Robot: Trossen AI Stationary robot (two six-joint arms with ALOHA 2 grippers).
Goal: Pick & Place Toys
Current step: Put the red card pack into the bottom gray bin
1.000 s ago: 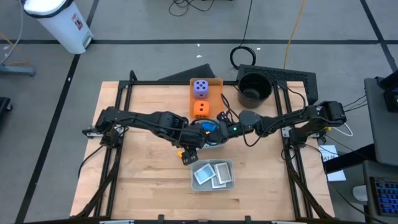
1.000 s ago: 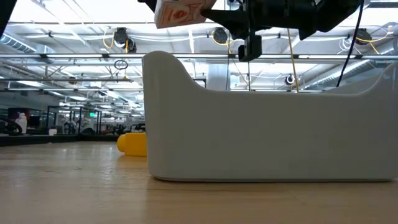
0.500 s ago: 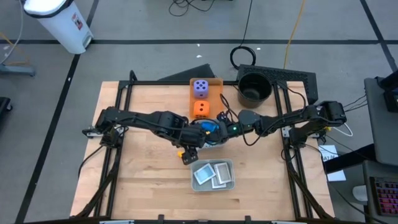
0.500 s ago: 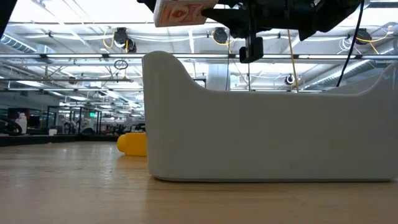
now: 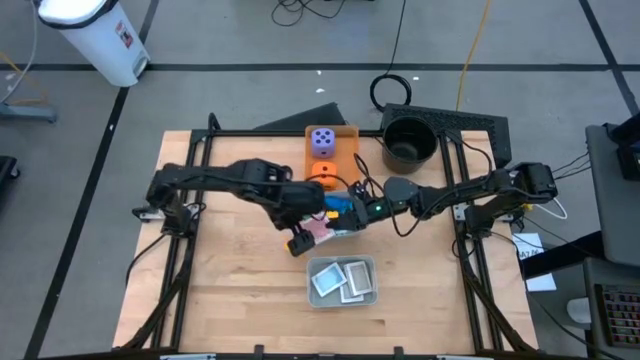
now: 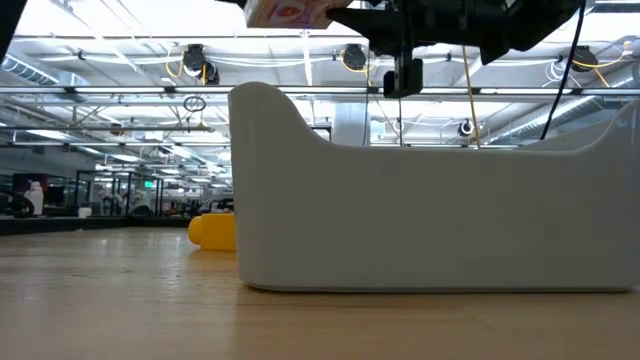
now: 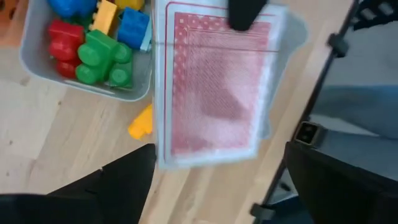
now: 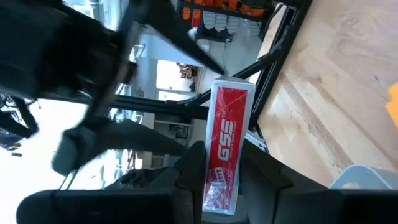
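The left gripper (image 5: 300, 232) has been drawn back, jaws spread wide and empty. The red-backed boxed pack of cards is now pinched edgewise by the right gripper (image 8: 219, 186). Red, green, blue and yellow plastic bricks (image 7: 93, 43) lie in the grey rectangular tray (image 7: 134, 84) beyond it.

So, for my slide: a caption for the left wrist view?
Red-backed card pack held up before the open left gripper, above a grey tray of plastic bricks.

My high camera looks straight down on the whole counter (image 5: 240, 270). My low one sits at counter height, close against the grey tray (image 6: 430, 215), facing the room. Both wrist cameras sit close to the red-backed card (image 7: 214, 84) pack, which the high view shares.
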